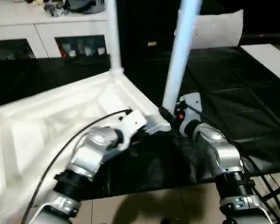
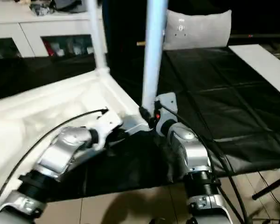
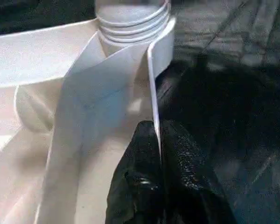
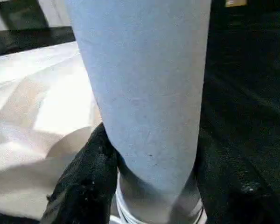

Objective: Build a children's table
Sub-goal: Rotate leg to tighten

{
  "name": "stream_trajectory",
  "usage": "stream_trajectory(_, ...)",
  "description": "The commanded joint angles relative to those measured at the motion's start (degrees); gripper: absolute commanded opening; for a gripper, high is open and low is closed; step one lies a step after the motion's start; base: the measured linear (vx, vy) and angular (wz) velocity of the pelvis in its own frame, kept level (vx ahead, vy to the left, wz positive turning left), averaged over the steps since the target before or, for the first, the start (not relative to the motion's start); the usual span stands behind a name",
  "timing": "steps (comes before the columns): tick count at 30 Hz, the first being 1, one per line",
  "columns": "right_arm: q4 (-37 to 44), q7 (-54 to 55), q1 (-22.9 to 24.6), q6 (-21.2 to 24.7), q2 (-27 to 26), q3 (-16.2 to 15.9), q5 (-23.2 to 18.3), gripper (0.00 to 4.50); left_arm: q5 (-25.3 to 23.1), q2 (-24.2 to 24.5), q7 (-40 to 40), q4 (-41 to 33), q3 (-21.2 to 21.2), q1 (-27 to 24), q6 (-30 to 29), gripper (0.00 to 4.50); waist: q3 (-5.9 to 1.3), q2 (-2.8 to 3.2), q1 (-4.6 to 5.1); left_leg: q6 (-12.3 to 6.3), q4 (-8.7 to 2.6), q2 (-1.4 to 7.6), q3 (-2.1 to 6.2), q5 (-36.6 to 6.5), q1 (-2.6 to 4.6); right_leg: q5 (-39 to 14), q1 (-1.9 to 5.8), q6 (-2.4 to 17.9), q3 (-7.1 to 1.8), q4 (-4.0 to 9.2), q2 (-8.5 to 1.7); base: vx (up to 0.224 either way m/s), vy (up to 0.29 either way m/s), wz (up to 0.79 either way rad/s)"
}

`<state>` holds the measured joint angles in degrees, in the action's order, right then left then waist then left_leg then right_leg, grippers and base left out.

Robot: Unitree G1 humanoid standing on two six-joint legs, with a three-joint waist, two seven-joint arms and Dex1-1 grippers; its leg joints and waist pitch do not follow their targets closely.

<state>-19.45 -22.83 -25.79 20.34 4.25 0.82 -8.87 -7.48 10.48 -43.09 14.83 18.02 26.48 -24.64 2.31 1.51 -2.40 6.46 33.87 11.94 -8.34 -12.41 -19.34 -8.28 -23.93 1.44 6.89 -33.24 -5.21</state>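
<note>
Two black tools: left (image 3: pixel 159 154) pinches ribbed tabletop's rim (image 3: pixel 154 84), right (image 4: pixel 149 186) clasps smooth round leg (image 4: pixel 140 84).

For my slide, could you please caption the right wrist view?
Right gripper clasps a white table leg near its base, beside the upturned tabletop.

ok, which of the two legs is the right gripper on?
The nearer leg, at the tabletop's near corner, held by the right gripper. The farther leg stands ungripped in its socket.
</note>
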Motion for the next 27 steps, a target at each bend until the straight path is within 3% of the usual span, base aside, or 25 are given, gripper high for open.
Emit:
stream_trajectory(1, -1.88, -1.87, 0.68, -0.17, -0.32, -2.23, -0.59, 2.75, 1.27, -0.46, -1.59, -3.33, 2.27, 2.07, 1.99, 0.00, -3.90, 0.24, -0.62, -4.19, -3.62, 0.29, -0.64, -4.11, -1.15, -13.72, 4.16, 8.87, -2.66, 3.31, -2.55, 0.000, 0.000, 0.00)
stream_trajectory(4, -1.14, -4.97, 1.46, -1.46, 1.62, -1.69, -1.08, 3.11, 0.66, 2.12, -2.72, -2.06, 1.70, 2.22, 4.20, 0.00, -3.82, -0.02, -1.00, -4.93, -3.63, 0.30, -0.82, -5.28, -1.08, -13.07, 4.30, 9.86, -2.73, 3.30, -2.54, 0.000, 0.000, 0.00)
stream_trajectory(7, -1.09, -7.51, 2.07, -3.47, 3.72, -1.65, -0.24, 3.11, 0.00, 3.13, -2.95, -1.25, 0.81, 2.19, 4.71, 0.00, -3.71, 0.06, -1.44, -4.30, -3.77, 0.38, -0.78, -6.61, -1.03, -14.67, 4.31, 9.53, -2.70, 3.47, -2.66, 0.000, 0.000, 0.00)
stream_trajectory(8, -0.91, -9.46, 2.51, -4.56, 5.29, -1.73, -0.30, 3.40, 0.07, 3.97, -3.62, -0.66, 0.77, 2.27, 5.79, 0.00, -3.62, 0.09, -1.42, -4.15, -3.79, 0.35, -0.82, -7.04, -1.01, -15.25, 4.27, 9.39, -2.73, 3.54, -2.62, 0.000, 0.000, 0.00)
stream_trajectory(12, 1.32, -18.47, 4.33, -7.13, 11.45, -2.21, -1.79, 3.65, 1.05, 7.60, -7.93, 1.27, 1.52, 2.51, 10.60, 0.00, -3.76, -0.01, -1.99, -4.70, -3.70, 0.35, -0.79, -6.72, -1.03, -14.98, 4.40, 8.85, -2.78, 3.50, -2.63, 0.000, 0.000, 0.00)
stream_trajectory(14, 4.42, -26.39, 5.81, -5.49, 16.00, -2.95, -3.84, 3.93, 1.89, 10.49, -12.93, 2.26, 2.61, 2.48, 13.56, 0.00, -3.78, -0.15, -2.19, -5.73, -3.56, 0.26, -0.82, -6.40, -1.13, -13.84, 4.62, 9.14, -2.75, 3.44, -2.52, 0.000, 0.000, 0.00)
stream_trajectory(17, 6.87, -33.90, 7.03, -5.64, 20.40, -3.83, -5.17, 3.93, 3.13, 12.88, -18.64, 3.67, 3.34, 2.51, 18.91, 0.00, -3.71, -0.20, -2.64, -6.54, -3.56, 0.41, -0.81, -6.80, -1.05, -14.08, 4.48, 9.28, -2.80, 3.46, -2.56, 0.000, 0.000, 0.00)
stream_trajectory(23, 6.87, -42.33, 6.85, -7.77, 24.46, -5.58, -6.49, 3.93, 3.56, 15.54, -25.57, 6.73, 5.27, 3.18, 26.16, 0.00, -3.60, 0.03, -3.27, -5.33, -3.78, 0.73, -0.89, -8.85, -0.66, -18.01, 4.09, 9.22, -2.69, 3.74, -2.63, 0.000, 0.000, 0.00)
stream_trajectory(25, 7.82, -46.42, 6.75, -7.09, 25.75, -6.83, -7.82, 3.57, 4.13, 15.95, -27.63, 7.95, 6.02, 3.65, 28.51, 0.00, -3.67, 0.10, -3.67, -5.33, -3.74, 0.78, -0.92, -9.38, -0.59, -17.27, 4.15, 9.51, -2.74, 3.68, -2.60, 0.000, 0.000, 0.00)
stream_trajectory(27, 9.29, -51.19, 6.49, -4.30, 26.98, -8.10, -10.03, 3.54, 5.38, 16.12, -30.44, 8.05, 6.42, 3.92, 30.03, 0.00, -3.72, -0.05, -4.11, -5.42, -3.74, 0.92, -0.90, -8.96, -0.71, -16.21, 4.31, 9.80, -2.84, 3.39, -2.68, 0.000, 0.000, 0.00)
